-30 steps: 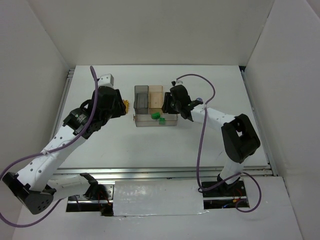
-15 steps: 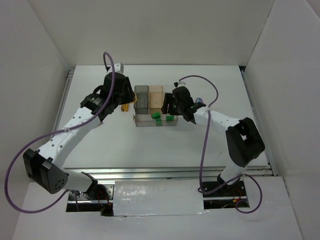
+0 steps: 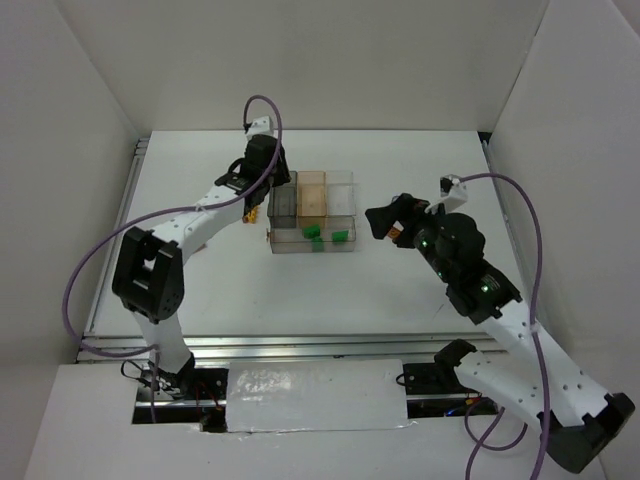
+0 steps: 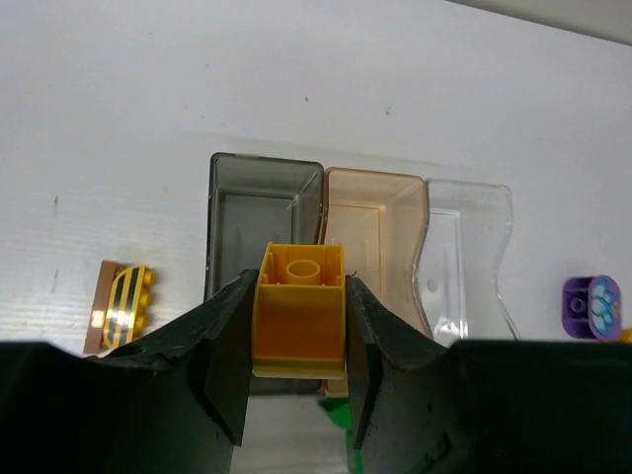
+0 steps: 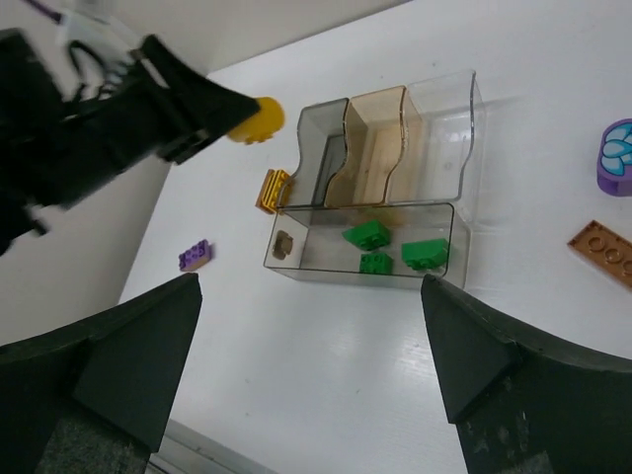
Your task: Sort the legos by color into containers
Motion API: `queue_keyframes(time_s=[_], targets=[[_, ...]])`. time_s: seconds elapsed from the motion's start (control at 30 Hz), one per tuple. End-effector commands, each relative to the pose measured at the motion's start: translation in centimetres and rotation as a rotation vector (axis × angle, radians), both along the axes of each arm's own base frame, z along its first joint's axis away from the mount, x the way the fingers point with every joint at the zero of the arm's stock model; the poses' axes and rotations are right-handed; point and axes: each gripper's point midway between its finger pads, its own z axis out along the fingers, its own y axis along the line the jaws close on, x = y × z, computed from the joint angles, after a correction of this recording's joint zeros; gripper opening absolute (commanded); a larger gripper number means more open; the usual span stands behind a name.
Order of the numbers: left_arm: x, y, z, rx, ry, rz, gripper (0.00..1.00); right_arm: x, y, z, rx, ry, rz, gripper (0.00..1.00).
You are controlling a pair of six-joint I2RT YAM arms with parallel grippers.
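Your left jaws tight on a yellow lego [image 4: 299, 311], grey compartment [image 4: 262, 197] just ahead; right jaws wide, empty.

One tray [image 5: 470, 128] is counted, divided into four compartments [image 5: 380, 138] (three small, one long). Three green bricks [image 5: 367, 235] are seen in the long one, beside one small brownish piece [image 5: 284, 244]. One plain yellow brick [image 4: 299, 311], one striped yellow brick [image 5: 273, 190], one small purple brick [image 5: 195, 256], one rounded purple piece [image 5: 617, 156] and one orange-brown plate [image 5: 604, 250] are also counted.

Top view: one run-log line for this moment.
left gripper: shut on yellow brick, near tray | right gripper: open | green bricks: in long compartment
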Motion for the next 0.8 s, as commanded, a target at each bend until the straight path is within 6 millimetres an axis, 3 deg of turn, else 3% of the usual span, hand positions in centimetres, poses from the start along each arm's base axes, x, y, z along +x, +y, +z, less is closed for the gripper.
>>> queue_keyframes(time_s=[0.0, 0.1, 0.23, 0.3, 0.33, 0.37, 0.43, 0.53, 0.57, 0.7, 0.73, 0.77], targets=[[3.7, -0.6, 0.5, -0.009, -0.077, 0.001, 0.0, -2.1, -1.7, -0.9, -0.006, 0.024, -0.023, 1.0], [4.9, -0.9, -2.5, 0.019, -0.014, 0.014, 0.01, -3.9, -2.7, 0.2, -0.001, -0.007, -0.011, 1.0], [5.5, -0.5, -4.7, 0.031, 0.026, 0.047, 0.03, -4.8, -3.3, 1.1, -0.006, -0.03, -0.005, 1.0], [5.5, -0.6, -4.9, 0.031, 0.022, 0.036, 0.15, -5.0, -3.5, 1.2, -0.012, -0.036, -0.004, 1.0], [5.5, -0.6, -5.2, 0.03, 0.024, 0.042, 0.33, -5.1, -3.4, 1.2, -0.013, -0.035, 0.001, 1.0], [5.5, -0.4, -5.4, 0.034, 0.031, 0.051, 0.43, -5.1, -3.4, 1.3, -0.015, -0.033, 0.006, 1.0], [5.6, -0.4, -6.0, 0.047, 0.051, 0.054, 0.63, -5.2, -3.4, 1.3, -0.017, -0.034, 0.009, 1.0], [5.4, 0.0, -6.2, 0.054, 0.059, 0.064, 0.82, -5.3, -3.4, 1.2, -0.02, -0.036, 0.008, 1.0], [5.3, 0.0, -6.1, 0.056, 0.057, 0.063, 0.96, -5.3, -3.5, 1.2, -0.02, -0.037, 0.007, 1.0], [4.5, 1.2, -4.2, 0.07, 0.043, 0.099, 1.0, -5.3, -3.5, 1.4, -0.024, -0.039, 0.006, 1.0], [4.0, 2.6, -2.6, 0.089, 0.017, 0.164, 1.0, -5.3, -3.5, 1.3, -0.026, -0.038, 0.006, 1.0], [3.3, 3.9, -2.6, 0.102, 0.04, 0.221, 1.0, -5.3, -3.5, 1.4, -0.024, -0.04, 0.009, 1.0]])
